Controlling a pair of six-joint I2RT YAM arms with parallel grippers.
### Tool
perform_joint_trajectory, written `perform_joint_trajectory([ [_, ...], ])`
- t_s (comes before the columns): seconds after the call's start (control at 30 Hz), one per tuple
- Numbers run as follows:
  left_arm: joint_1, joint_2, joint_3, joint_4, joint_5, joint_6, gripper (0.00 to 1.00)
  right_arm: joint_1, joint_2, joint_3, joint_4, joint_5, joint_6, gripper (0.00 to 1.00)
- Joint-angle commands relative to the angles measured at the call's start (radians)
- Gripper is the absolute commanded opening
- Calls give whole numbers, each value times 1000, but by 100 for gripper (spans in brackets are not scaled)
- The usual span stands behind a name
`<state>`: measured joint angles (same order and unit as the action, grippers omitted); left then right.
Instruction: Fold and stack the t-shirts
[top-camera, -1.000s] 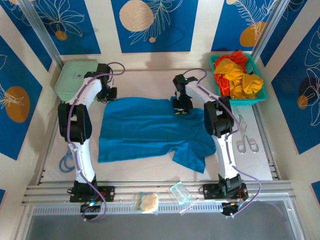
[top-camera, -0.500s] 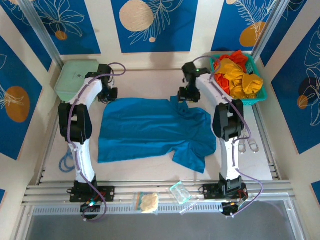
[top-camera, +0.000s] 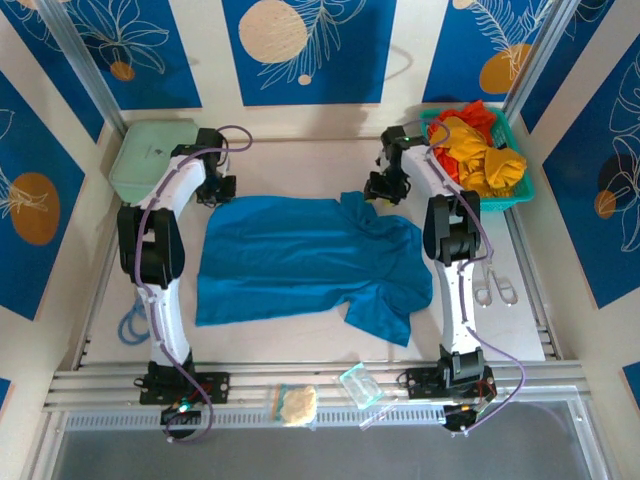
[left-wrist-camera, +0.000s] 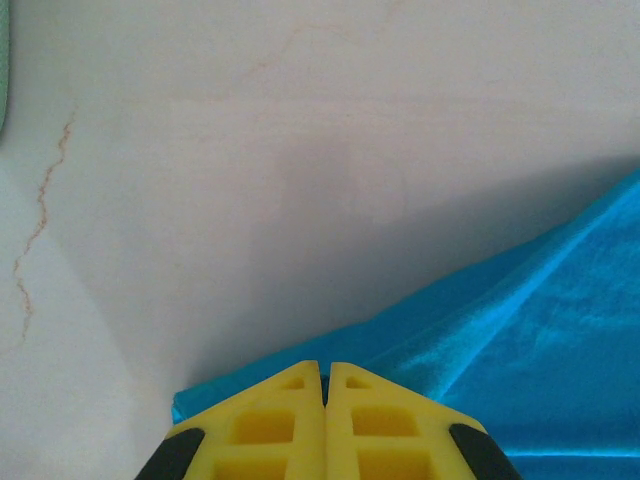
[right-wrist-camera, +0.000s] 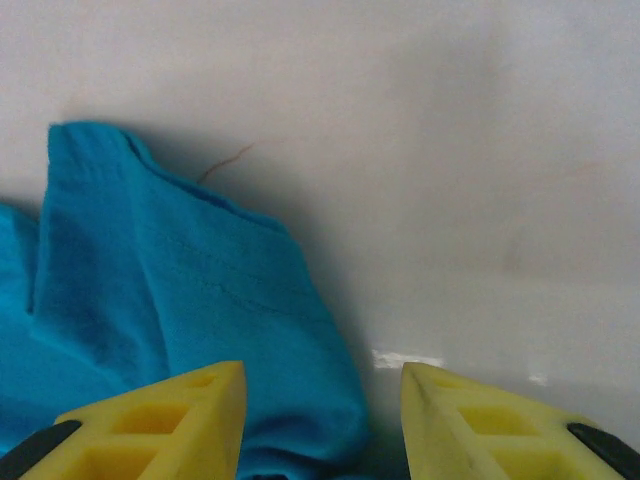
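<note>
Teal-blue t-shirt (top-camera: 300, 255) spread flat mid-surface (top-camera: 300, 165). Left gripper (left-wrist-camera: 325, 370) closed tight at shirt's far-left corner; pinch on cloth unclear. Right gripper (right-wrist-camera: 322, 385) partly open, empty, over bunched far-right sleeve. Yellow-orange and red t-shirts (top-camera: 475, 150) heaped in basket (top-camera: 485, 203).

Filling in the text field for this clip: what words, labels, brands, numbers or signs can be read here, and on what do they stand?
No text can be read in any view.
pale green case: a small dark mark on its lid, too small to read.
teal t-shirt: plain cloth, no print or tag shows.
wall panels: leaf and circle patterns, no lettering.
</note>
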<state>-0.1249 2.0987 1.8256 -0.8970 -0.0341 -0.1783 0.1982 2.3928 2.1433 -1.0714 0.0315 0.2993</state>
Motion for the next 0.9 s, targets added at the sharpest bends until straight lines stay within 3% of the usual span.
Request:
perform_joint_trajectory([
  [0.0,-9,-17,-3,-9,-3,-6,0,25,0,-14,-11,-62,2,44],
  [0.1,-8,-20,-6,-9,-5,-6,0,29,17,-15,-10,-45,7,33],
  [0.27,-9,-26,-12,-8,-11,-3,0,37,16,42,-39,54,-10,0],
  [0.37,-9,-26,-17,-6,-10,-3,0,39,20,100,-79,119,-26,3],
  [0.5,-8,-26,-28,4,-3,-10,0,36,24,106,-90,121,-31,31],
  [0.87,-9,-26,-27,0,-13,-4,0,17,83,53,-41,2,-10,33],
])
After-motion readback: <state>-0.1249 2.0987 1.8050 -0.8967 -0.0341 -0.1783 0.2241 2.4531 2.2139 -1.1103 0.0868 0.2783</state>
